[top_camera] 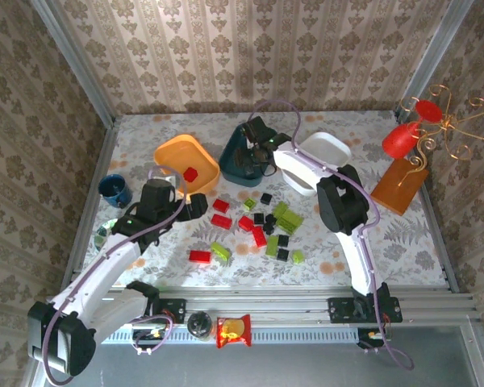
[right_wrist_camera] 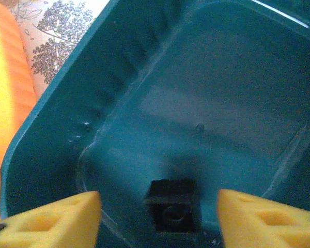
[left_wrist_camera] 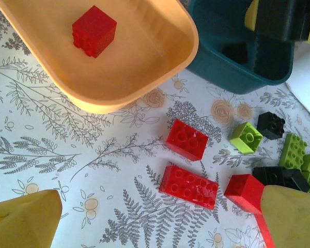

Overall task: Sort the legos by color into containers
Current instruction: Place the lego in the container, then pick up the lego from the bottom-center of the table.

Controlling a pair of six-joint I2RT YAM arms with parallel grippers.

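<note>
My right gripper (right_wrist_camera: pixel 157 206) hangs parted over the teal bin (right_wrist_camera: pixel 144 77), a black brick (right_wrist_camera: pixel 171 211) lying free on its floor. My left gripper (left_wrist_camera: pixel 157 206) gapes above red bricks (left_wrist_camera: pixel 188 186) on the worktop (left_wrist_camera: pixel 67 155). I judge them light, rigid and slick, so I'd pinch flat sidewalls, not studs.

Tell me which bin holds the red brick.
The orange bin, leftmost of the three: one red brick lies in it. The teal bin holds a black brick instead.
</note>
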